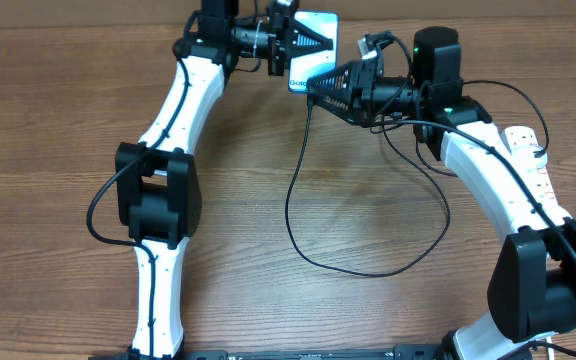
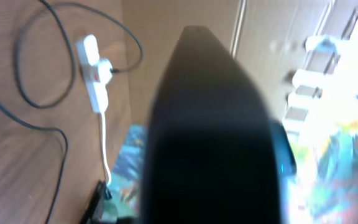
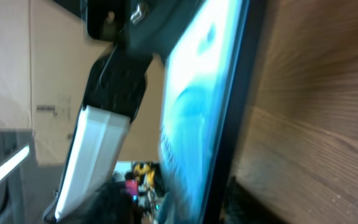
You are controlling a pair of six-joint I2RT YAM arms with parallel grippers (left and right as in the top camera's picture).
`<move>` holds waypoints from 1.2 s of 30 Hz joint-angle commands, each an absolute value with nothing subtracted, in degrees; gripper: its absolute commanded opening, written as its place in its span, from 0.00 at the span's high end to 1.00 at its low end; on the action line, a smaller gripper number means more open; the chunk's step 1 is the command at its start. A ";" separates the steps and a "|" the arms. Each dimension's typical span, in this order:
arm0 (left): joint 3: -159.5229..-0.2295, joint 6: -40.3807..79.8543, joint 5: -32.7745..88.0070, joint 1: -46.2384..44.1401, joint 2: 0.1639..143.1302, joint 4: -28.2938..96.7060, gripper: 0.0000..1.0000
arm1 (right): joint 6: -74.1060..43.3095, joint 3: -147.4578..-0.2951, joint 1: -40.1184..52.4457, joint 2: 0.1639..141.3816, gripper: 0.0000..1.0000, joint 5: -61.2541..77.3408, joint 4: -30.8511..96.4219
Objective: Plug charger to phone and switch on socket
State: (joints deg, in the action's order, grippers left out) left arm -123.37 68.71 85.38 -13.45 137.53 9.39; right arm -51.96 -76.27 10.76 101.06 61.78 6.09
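The phone (image 1: pixel 318 24), with a light blue screen, is at the table's far edge, and my left gripper (image 1: pixel 298 45) is shut on it. In the right wrist view the phone (image 3: pixel 197 112) stands on edge close up. My right gripper (image 1: pixel 316 86) sits at the phone's near end, its dark fingers (image 3: pixel 107 202) apart on either side of the phone's edge, gripping nothing. The charger (image 1: pixel 296 200) runs from under that gripper and loops over the table. Its connector tip is hidden. The socket (image 1: pixel 530 150) lies at the right, partly under my right arm.
A large dark blurred shape fills the middle of the left wrist view. Left of it lie the white socket (image 2: pixel 94 68) and the charger's loops (image 2: pixel 36 106). A cardboard wall (image 3: pixel 17 74) stands behind the table. Both arms crowd the far centre.
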 commanded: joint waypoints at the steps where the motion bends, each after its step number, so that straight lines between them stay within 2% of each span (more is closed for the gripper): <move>1: -124.66 66.81 90.67 -15.35 135.20 9.19 0.96 | -50.52 -76.88 9.76 101.27 0.10 60.12 5.61; 2: -124.64 66.30 90.67 -15.35 135.20 9.19 0.96 | -50.46 -76.88 9.56 101.27 0.01 60.29 5.61; 3: -124.64 65.71 90.70 -15.35 135.20 9.19 0.96 | -49.76 -76.88 9.30 101.27 0.00 60.58 5.61; 10: -124.64 59.24 90.70 -15.31 135.20 9.19 0.96 | -43.22 -76.88 6.11 101.27 0.00 70.30 6.57; 14: -124.64 59.13 90.67 -15.31 135.22 9.23 0.96 | -41.65 -76.88 4.47 101.27 0.00 76.49 7.05; 18: -124.64 61.28 90.63 -15.31 135.20 9.30 0.96 | -39.92 -76.88 3.18 101.27 0.00 76.84 10.92; 21: -124.64 62.50 90.63 -15.20 135.20 9.32 0.96 | -32.21 -76.88 1.93 101.27 0.00 76.82 19.92; 26: -124.64 62.54 90.63 -14.72 135.22 12.08 0.96 | -9.72 -76.88 0.16 101.27 0.02 73.41 45.78; 29: -124.64 61.12 90.65 -14.59 135.22 13.34 0.96 | -0.34 -76.88 -0.03 101.27 0.09 69.01 56.34; 32: -124.64 60.80 90.65 -14.66 135.20 13.93 0.96 | 2.02 -76.88 -0.03 101.25 0.21 69.23 59.53; 35: -124.64 60.51 90.67 -15.05 135.20 15.53 0.96 | 2.02 -76.88 -0.03 101.25 0.42 71.22 59.53; 36: -124.64 59.55 90.67 -15.18 135.20 16.71 0.96 | 2.02 -76.88 -0.03 101.25 0.57 72.07 59.53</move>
